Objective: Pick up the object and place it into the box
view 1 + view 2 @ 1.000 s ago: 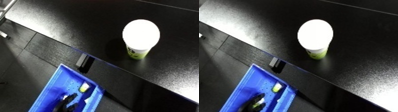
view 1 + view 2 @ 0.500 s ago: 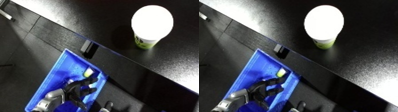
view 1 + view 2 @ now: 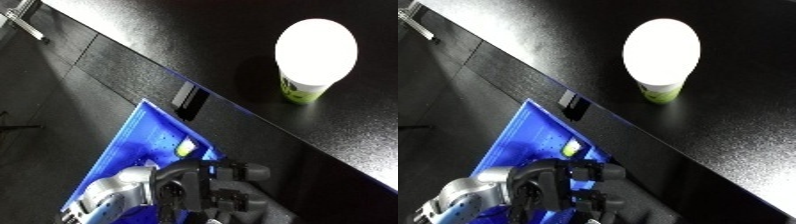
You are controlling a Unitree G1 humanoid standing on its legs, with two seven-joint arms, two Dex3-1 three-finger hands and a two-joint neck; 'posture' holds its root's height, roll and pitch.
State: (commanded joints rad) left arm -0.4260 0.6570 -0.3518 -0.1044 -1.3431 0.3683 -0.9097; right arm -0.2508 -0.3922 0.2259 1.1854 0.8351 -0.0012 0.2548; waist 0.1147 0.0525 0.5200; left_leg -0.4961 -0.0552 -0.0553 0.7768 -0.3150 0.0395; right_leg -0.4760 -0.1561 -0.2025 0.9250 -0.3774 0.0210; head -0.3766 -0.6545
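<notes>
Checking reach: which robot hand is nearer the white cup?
Left. Left robot hand is over the blue bin, well below-left of the white cup. Right isn't in view.

robot hand (image 3: pixel 191 192) risen further — over bin (image 3: pixel 133 140)

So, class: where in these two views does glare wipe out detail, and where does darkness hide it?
Left eye view: the cup's top is blown out to plain white, only its green-printed side readable; the black table shows a grainy sheen. Right eye view: same white glare on the cup; the hand over the blue bin is dark, so its fingers merge into shadow.
</notes>
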